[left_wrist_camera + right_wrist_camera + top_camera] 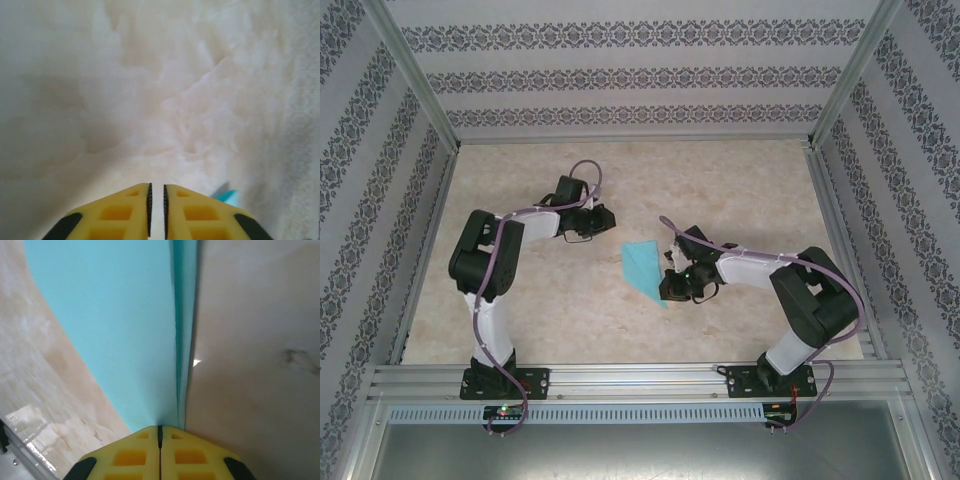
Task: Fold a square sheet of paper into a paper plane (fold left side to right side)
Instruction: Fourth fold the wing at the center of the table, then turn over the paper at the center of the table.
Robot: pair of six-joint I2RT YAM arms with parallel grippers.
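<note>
Paper fold under right claw point(160, 430)

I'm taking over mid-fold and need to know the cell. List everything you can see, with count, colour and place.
paper: one, turquoise, folded, mid-table between the two grippers
table: one, pale beige marbled top, under everything
walls: three, grey patterned wallpaper, left, back and right of the table
metal frame: one, silver, along the near edge, carrying both arm bases
cables: two, purple, one along each arm
arms: two, black and white, left and right of the paper
left gripper: one, yellow fingers a slit apart, holding nothing, over bare table left of the paper
right gripper: one, yellow fingers shut, pressing on the paper's folded edge at its right side
</note>
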